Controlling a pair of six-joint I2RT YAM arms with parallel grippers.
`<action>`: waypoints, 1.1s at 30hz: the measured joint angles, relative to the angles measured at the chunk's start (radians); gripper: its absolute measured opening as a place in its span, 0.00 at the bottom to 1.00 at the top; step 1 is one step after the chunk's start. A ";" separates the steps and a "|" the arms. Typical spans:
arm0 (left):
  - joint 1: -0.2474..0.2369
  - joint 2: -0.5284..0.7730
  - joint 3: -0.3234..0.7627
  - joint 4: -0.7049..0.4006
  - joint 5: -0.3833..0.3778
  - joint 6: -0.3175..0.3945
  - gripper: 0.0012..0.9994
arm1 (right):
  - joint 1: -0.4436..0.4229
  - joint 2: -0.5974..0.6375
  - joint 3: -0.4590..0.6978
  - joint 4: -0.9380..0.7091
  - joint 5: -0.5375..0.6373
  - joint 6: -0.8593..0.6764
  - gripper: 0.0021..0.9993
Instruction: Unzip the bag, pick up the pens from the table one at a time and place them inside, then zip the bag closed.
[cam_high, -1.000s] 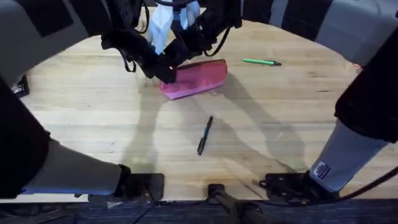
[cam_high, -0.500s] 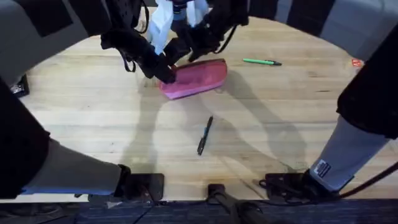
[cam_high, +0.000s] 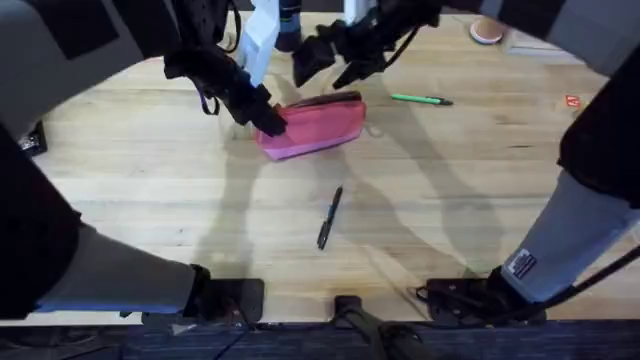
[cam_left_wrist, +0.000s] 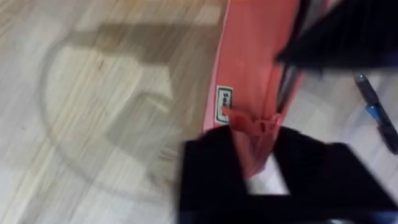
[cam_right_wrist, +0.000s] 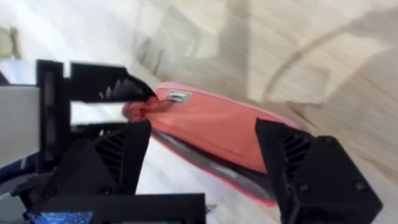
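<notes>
The pink-red bag (cam_high: 318, 124) lies on the table (cam_high: 160, 200) toward the back, with a dark slit along its zipper edge. My left gripper (cam_high: 268, 118) is opening at the bag's left end; in the left wrist view its black fingers (cam_left_wrist: 211, 168) are around the fabric tab of the bag (cam_left_wrist: 252, 56). My right gripper (cam_high: 325, 68) hangs open just above and behind the bag, and the bag (cam_right_wrist: 217, 124) shows between its spread fingers (cam_right_wrist: 124, 155). A green pen (cam_high: 420, 99) lies right of the bag. A black-and-blue pen (cam_high: 329, 217) lies mid-table.
A round orange thing (cam_high: 488, 30) sits at the back right and a small red item (cam_high: 573, 100) near the right edge. A dark blue bottle (cam_high: 262, 40) stands behind the bag. Both arm bases (cam_high: 230, 298) stand at the front edge.
My right gripper has moved from the bag's left end, rightward and toward the back, and now stands open. The left gripper and both pens stayed put.
</notes>
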 joint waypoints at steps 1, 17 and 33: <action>0.000 0.000 0.000 0.005 0.000 0.001 0.47 | -0.014 -0.003 0.000 -0.006 0.001 -0.002 1.00; -0.001 0.000 0.025 -0.020 0.002 -0.004 0.99 | -0.039 -0.178 0.000 -0.069 0.127 -0.140 1.00; 0.119 -0.466 0.082 -0.228 0.023 -0.034 0.99 | 0.036 -0.202 0.199 -0.256 0.262 -0.306 1.00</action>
